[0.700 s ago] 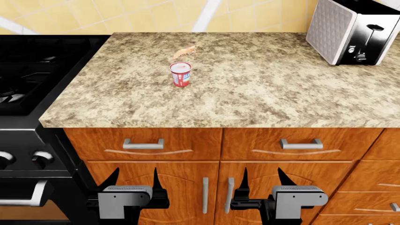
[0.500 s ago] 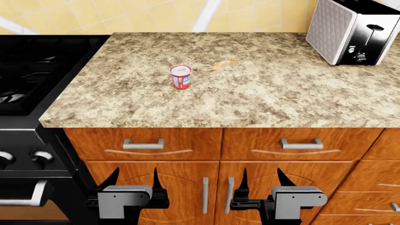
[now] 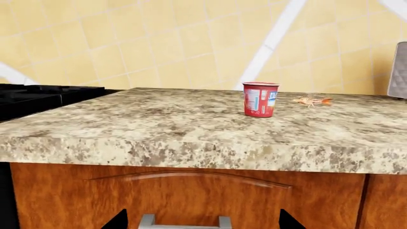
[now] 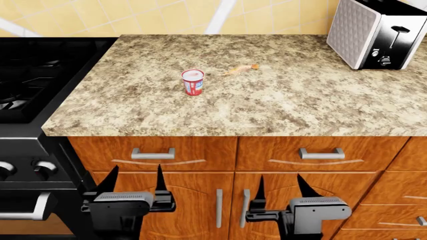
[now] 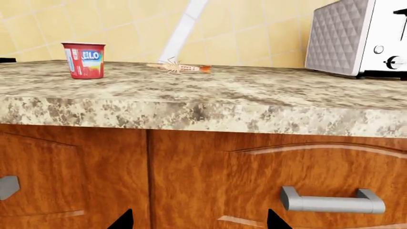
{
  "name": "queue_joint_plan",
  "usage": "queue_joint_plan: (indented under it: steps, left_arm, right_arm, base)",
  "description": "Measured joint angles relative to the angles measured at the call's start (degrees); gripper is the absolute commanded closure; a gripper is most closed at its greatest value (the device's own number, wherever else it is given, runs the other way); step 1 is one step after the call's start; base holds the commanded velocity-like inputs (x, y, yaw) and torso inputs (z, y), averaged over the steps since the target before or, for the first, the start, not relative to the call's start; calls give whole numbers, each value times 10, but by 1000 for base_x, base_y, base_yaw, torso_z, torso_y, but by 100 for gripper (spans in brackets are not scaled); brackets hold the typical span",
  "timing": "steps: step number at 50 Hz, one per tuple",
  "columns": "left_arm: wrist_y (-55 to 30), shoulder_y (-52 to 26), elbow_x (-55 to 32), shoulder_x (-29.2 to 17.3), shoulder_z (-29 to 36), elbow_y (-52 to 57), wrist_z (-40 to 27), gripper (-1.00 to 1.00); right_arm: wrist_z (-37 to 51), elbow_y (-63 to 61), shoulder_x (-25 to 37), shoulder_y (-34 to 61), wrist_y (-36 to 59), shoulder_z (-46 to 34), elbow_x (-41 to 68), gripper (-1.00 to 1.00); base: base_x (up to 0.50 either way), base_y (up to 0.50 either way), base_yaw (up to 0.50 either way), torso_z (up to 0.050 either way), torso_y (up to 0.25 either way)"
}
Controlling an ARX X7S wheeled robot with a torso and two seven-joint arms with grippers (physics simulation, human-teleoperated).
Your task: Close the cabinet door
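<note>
Two wooden cabinet doors sit under the drawers, the left cabinet door (image 4: 193,205) and the right cabinet door (image 4: 320,192), with vertical handles (image 4: 219,201) meeting at the middle. Both look flush with the front; no door stands open in any view. My left gripper (image 4: 135,174) hangs open in front of the left door, just below the left drawer handle (image 4: 153,153). My right gripper (image 4: 280,182) is open before the right door. In the wrist views, the left gripper (image 3: 201,222) and right gripper (image 5: 198,222) show only dark fingertips with nothing between them.
On the granite counter (image 4: 280,105) stand a red yogurt cup (image 4: 193,81), a small shrimp (image 4: 243,68) and a toaster (image 4: 377,32) at the back right. A black stove (image 4: 33,85) adjoins on the left. The right drawer handle (image 5: 330,200) is close ahead.
The shrimp has slid to the right across the counter, past the cup. My left gripper has shifted a little up and to the left. The right gripper has barely moved.
</note>
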Motion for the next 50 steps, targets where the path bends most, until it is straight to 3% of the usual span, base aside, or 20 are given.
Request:
queue_joint_plan:
  steps: [15,34,50]
  left_arm:
    - [65,-2,-2,-16,-5,105,-22,-100]
    - [61,-47,-17,-17,11,270,-56,-100]
    - [48,-68,-43,-35,11,360,-76,-100]
  right_arm:
    - [26,-143,29,-9,17,-17,-52,-100]
    - [42,-341,53,26,74,-9,-103,-100]
    - [46,-430,64,71,98,-26,-147,-100]
  base:
    - [0,0,0,0,0]
    - [0,0,0,0,0]
    - [0,0,0,0,0]
